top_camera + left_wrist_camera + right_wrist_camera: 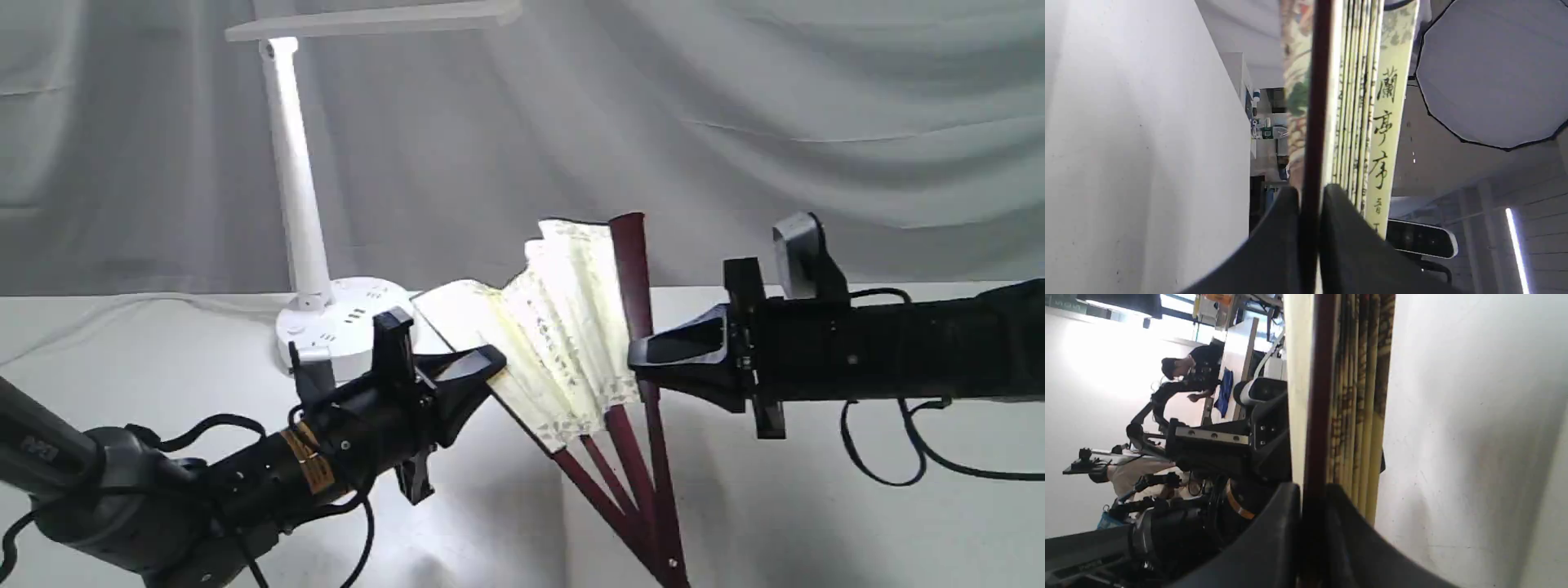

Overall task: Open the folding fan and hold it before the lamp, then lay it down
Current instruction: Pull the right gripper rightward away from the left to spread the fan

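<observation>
The folding fan (563,327) is partly spread above the table, its cream pleated leaf with black calligraphy bunched in the middle and its maroon ribs meeting low at the pivot. My left gripper (494,361) is shut on the fan's left outer rib. My right gripper (637,359) is shut on the right outer rib. In the left wrist view the dark rib (1312,134) runs between my fingers beside the pleats. The right wrist view shows the other rib (1316,416) clamped the same way. The white lamp (298,204) stands behind my left gripper, its bar head lit.
A white table (816,523) spans the foreground. A grey draped cloth (735,122) hangs behind. The lamp's round base (343,327) with sockets sits just behind the fan's left edge. Black cables (890,457) dangle under the right arm.
</observation>
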